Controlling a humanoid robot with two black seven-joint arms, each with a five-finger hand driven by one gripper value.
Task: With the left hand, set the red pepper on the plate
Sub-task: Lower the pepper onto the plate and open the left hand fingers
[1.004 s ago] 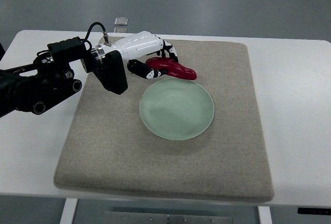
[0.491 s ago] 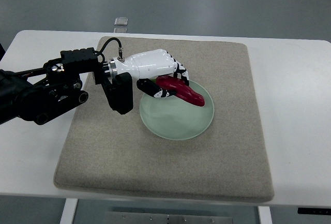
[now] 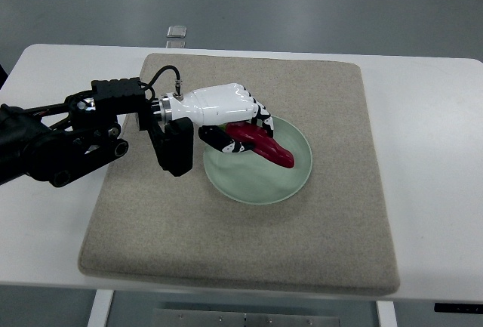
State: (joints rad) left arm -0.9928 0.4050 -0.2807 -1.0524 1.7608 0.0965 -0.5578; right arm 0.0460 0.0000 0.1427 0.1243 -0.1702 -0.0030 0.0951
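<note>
A plate [image 3: 260, 180] sits at the centre of a mat [image 3: 317, 229] on a table [image 3: 438, 153]. The left hand [image 3: 226, 115], reaching in from the left, holds a pepper [image 3: 266, 146] over the plate's far part.

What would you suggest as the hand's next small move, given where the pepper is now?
Probably open the fingers and let go: the left hand holds the red pepper over the pale green plate, well within its rim. Whether the pepper already touches the plate is unclear, so a slight lowering first might be safer.
</note>
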